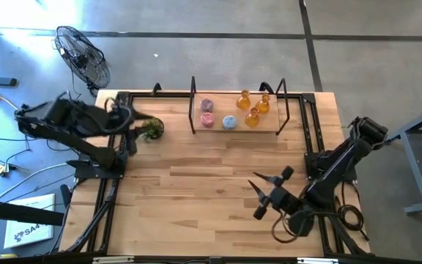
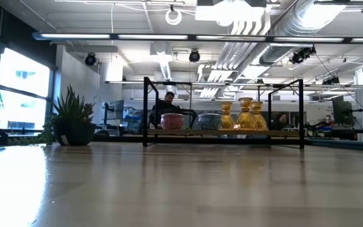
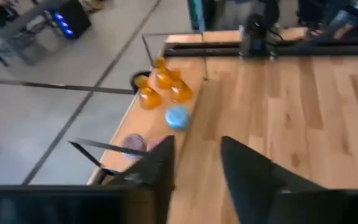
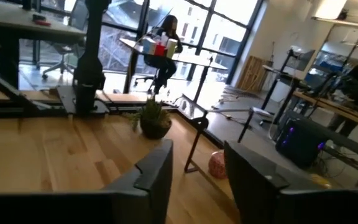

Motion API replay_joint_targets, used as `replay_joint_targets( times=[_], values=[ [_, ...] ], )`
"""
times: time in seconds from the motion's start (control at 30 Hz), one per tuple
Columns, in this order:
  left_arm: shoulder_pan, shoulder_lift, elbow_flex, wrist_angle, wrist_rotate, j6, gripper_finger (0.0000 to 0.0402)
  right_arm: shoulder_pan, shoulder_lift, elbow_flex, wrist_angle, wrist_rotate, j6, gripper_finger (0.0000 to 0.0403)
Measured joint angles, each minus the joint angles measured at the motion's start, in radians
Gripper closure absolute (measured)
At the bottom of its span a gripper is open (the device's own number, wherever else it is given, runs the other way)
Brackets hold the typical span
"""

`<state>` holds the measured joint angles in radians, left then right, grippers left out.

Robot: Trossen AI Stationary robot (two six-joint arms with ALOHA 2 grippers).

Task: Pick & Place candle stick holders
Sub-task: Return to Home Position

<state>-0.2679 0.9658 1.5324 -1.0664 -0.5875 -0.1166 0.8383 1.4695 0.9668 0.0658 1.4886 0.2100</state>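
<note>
On shelf: amber, pink, blue holders

Six candle stick holders stand grouped on a low shelf at the far edge of the tabletop, the three squat ones to the left and the three necked ones to the right. A plant ball sits just left of the shelf, with the left gripper beside it. The right gripper hangs near the front right, well apart.
</note>
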Motion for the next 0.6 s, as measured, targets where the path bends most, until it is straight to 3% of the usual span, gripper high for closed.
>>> replay_joint_targets(
  times=[0.17,0.27,0.37,0.47,0.6],
  values=[
    [0.006,-0.152,-0.241,0.083,-0.030,-0.050,0.0375,-0.078,0.003,0.000,-0.001,-0.218,0.017,0.0335],
    [0.006,-0.277,-0.406,0.158,-0.038,-0.081,0.0392,-0.118,0.003,0.000,-0.001,-0.323,0.005,0.0375],
    [0.006,-0.430,-0.561,0.260,-0.023,-0.082,0.0380,-0.141,0.000,0.000,-0.009,-0.327,-0.026,0.0398],
    [0.006,-0.597,-0.705,0.377,-0.001,-0.074,0.0386,-0.146,-0.028,0.000,-0.050,-0.302,-0.034,0.0393],
    [0.006,-0.794,-0.871,0.469,0.004,-0.062,0.0399,-0.147,-0.108,0.000,-0.148,-0.206,-0.035,0.0398]
  ],
)
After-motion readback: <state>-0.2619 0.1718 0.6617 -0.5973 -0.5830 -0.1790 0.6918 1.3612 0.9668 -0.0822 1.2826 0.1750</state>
